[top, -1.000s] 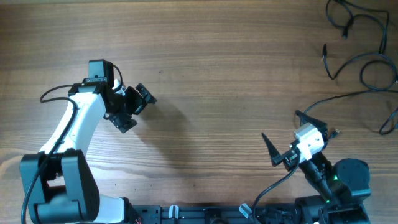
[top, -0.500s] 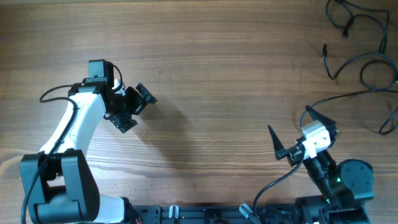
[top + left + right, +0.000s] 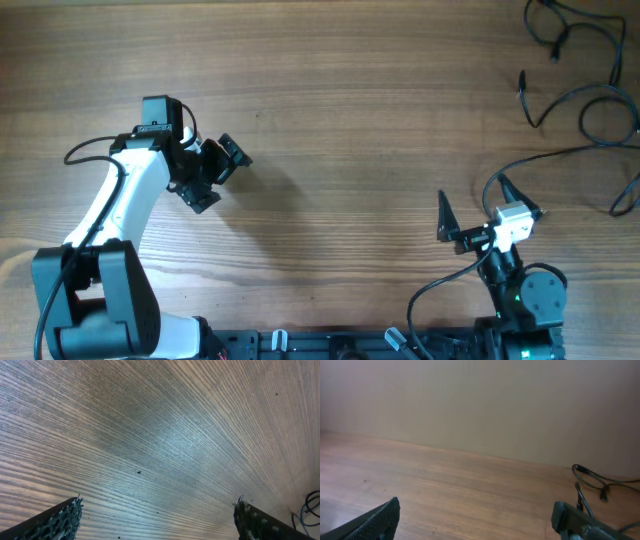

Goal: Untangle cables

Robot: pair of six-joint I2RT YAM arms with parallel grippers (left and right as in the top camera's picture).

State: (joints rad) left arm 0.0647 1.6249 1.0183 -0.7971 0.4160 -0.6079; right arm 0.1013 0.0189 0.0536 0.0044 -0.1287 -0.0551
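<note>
At the near edge of the table (image 3: 350,120) the two arm bases stand well apart, one at each end. The right gripper (image 3: 473,190) is held level, well above the table, near its base at the near right, its jaws spread wide with nothing between them; the right wrist view shows the same wide gap (image 3: 476,505), with bare wood and a plain wall beyond. One thin strand comes in from the right edge and curves down just beside this gripper's outer finger (image 3: 506,186); whether it touches cannot be told. The left gripper (image 3: 220,177) is farther out, over the left half of the table, at the end of a white arm that bends up from its base. Its jaws are also spread wide and hold nothing, and the left wrist view shows only wood grain between the two black ridged fingers (image 3: 60,520), with a bit of looped cord at the lower right corner. The cables (image 3: 590,88) lie at the far right of the table, well apart from the left gripper: thin black cords in loose loops and bends that cross one another, some running off the right edge, with small plug ends, one pointing to the far edge and one to the near edge. The right wrist view catches them (image 3: 592,476) low at the right, lying flat on the wood.
</note>
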